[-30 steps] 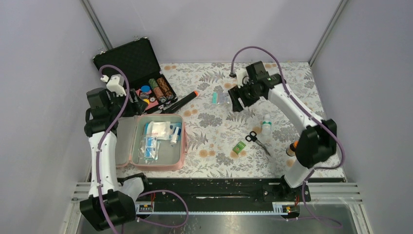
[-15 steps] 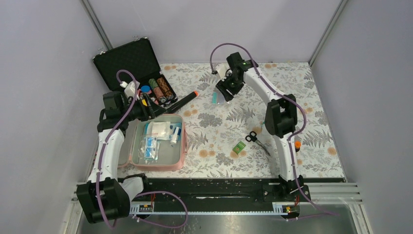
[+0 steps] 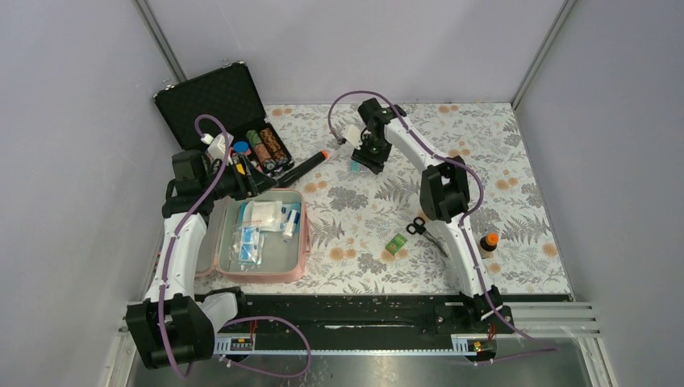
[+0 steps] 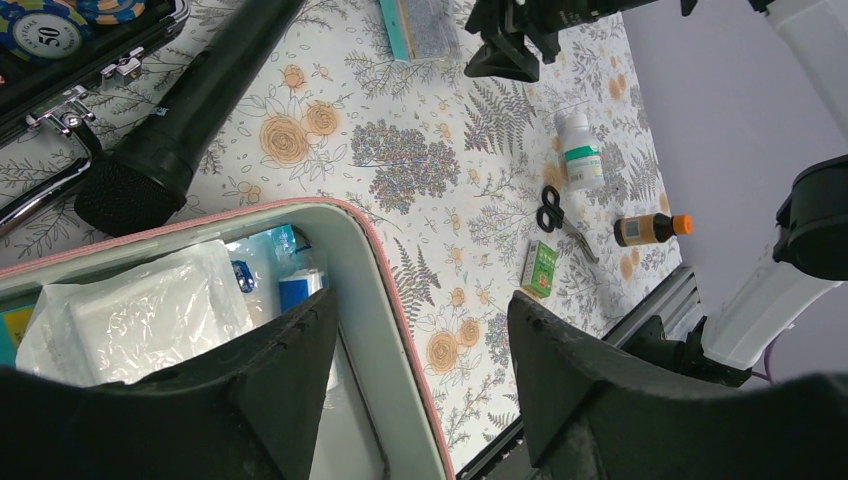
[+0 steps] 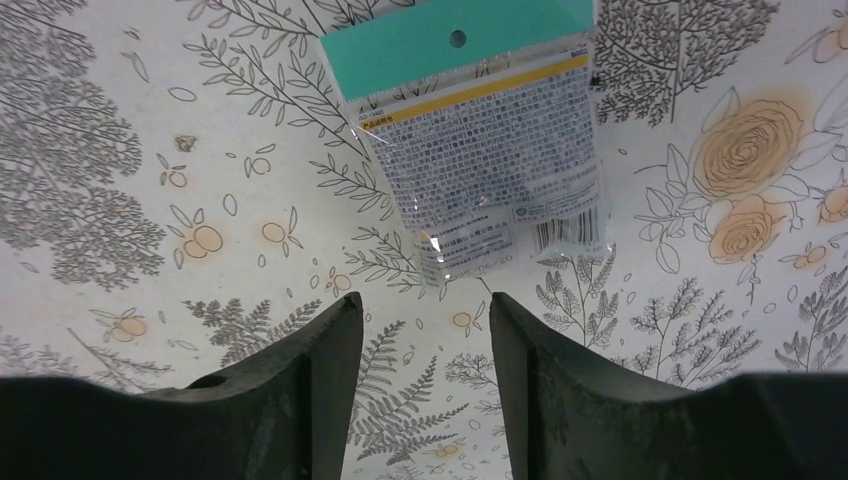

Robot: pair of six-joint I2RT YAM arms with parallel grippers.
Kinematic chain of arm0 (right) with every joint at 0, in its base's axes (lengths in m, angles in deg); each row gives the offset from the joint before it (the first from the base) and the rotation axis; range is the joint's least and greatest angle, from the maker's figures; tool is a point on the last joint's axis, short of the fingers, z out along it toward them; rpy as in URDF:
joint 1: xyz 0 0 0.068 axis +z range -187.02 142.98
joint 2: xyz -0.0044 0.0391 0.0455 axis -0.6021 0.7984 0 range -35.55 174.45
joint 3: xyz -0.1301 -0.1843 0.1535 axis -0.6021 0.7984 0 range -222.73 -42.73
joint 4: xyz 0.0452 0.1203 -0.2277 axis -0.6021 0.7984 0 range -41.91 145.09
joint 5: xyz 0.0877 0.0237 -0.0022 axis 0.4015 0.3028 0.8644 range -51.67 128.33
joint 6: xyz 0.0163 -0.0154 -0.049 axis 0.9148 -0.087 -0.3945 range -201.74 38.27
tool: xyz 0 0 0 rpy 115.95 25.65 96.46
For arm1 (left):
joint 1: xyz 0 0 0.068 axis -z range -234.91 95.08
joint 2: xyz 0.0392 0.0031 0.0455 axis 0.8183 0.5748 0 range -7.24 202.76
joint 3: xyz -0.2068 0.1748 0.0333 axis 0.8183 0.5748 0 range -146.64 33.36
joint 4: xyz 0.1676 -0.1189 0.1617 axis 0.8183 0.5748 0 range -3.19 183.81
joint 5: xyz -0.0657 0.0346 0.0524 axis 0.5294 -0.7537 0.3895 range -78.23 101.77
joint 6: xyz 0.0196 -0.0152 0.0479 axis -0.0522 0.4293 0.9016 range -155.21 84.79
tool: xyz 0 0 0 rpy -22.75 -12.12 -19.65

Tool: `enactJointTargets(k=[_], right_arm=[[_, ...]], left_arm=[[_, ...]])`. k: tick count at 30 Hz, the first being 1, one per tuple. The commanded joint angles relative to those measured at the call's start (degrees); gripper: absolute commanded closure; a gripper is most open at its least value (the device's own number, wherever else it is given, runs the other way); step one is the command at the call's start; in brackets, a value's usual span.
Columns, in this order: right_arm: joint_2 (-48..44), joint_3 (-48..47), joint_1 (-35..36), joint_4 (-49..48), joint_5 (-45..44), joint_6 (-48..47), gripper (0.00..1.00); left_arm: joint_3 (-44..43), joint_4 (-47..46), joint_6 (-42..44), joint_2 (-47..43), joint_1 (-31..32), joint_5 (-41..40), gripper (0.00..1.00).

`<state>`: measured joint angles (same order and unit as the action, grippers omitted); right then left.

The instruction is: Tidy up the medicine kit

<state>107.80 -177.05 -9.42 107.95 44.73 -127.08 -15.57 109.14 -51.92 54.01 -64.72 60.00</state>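
The flowered table [image 3: 516,161] is spread out under both my arms. At its far-left corner the black case [image 3: 214,101] stands open, with poker chips stacked in its tray. Just nearer than it, on the near-left part of the table, lies the medicine kit [image 3: 304,238], pink and unzipped, with clear-wrapped packets on its grey lining. My left gripper [image 4: 418,305] hovers over the kit's far-right corner with its jaws apart and nothing between them. My right gripper [image 5: 423,300] hangs low over the far middle of the table, its jaws also apart and empty. A teal-topped packet [image 5: 490,150] lies flat just ahead of its tips. A black microphone [image 3: 300,168] lies between the case and the packet. On the right are scissors [image 3: 426,234], a white bottle [image 4: 579,150], a brown bottle [image 3: 487,242] and a small green box [image 3: 396,243].
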Motion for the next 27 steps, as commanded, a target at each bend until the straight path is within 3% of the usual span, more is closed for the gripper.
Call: enactJointTargets(k=[1, 10, 12, 17, 22, 27], right_arm=[[2.23, -4.25, 1.32, 2.0, -3.61, -5.48, 0.44], [5.62, -5.34, 3.3, 1.62, -7.49, -9.5, 0.49], [6.44, -5.48, 3.5, 1.78, -8.19, -9.77, 0.54], [5.32, -4.08, 3.58, 1.23, -7.77, -8.35, 0.75], [-2.53, 2.81, 3.67, 0.73, -5.74, -2.73, 1.0], [-19.15, 17.85, 3.63, -4.11, 4.37, 8.83, 1.0]], left_arm=[[-2.22, -3.08, 0.52, 0.06, 0.14, -0.16, 0.38], [-1.47, -2.99, 1.15, -0.75, 0.12, -1.06, 0.38], [-1.44, -3.0, 1.12, -0.71, 0.13, -0.93, 0.38], [-1.61, -2.99, 0.82, 0.17, 0.13, -0.89, 0.39], [-1.06, -5.11, 0.61, 1.63, 0.13, -2.31, 0.4], [-1.74, -7.6, -1.44, 5.5, 0.29, -5.12, 0.39]])
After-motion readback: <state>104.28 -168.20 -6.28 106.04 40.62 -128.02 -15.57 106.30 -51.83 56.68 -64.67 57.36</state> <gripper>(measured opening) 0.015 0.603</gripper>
